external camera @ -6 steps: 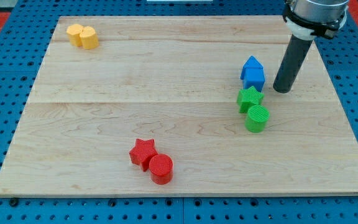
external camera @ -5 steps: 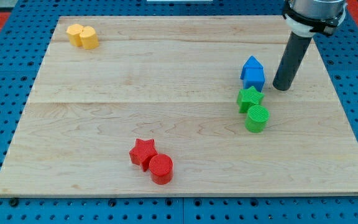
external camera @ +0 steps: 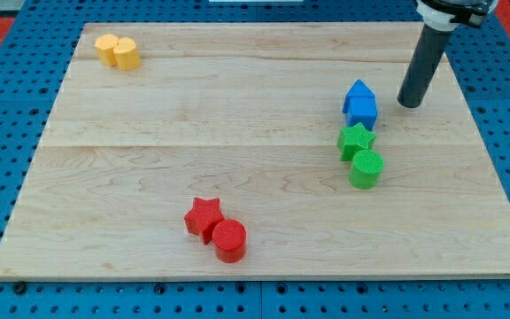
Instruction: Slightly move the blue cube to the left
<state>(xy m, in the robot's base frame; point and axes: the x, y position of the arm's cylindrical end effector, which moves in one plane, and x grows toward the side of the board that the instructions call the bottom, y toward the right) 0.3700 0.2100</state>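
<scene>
1. No pincer shows anywhere, so its state cannot be told; the arm ends in a straight dark rod entering from the upper right of the frame.
2. My tip (external camera: 409,104) rests on the table (external camera: 237,159) in the upper right of the frame, to the right of the blue cube (external camera: 360,110) and slightly higher in the frame, with a clear gap of bare wood between them.
3. Blue cube sits in the right part of the frame, above mid-height, with another blue block (external camera: 357,89), pointed at its top, touching it from behind.
4. Just below the blue cube lies a green star (external camera: 355,140), close enough that the two seem to touch.
5. Directly below the star stands a green cylinder (external camera: 367,167), pressed against it; the four blocks form a short column running down the right side of the frame.
6. Lower centre of the frame holds a red star (external camera: 204,217) with a red cylinder (external camera: 230,239) touching it at its lower right.
7. Upper left of the frame holds two yellow blocks side by side and touching: one of unclear shape (external camera: 106,48) on the left and a yellow heart (external camera: 127,53) on the right.
8. Around the wooden table runs a blue pegboard (external camera: 7,133) dotted with holes.
</scene>
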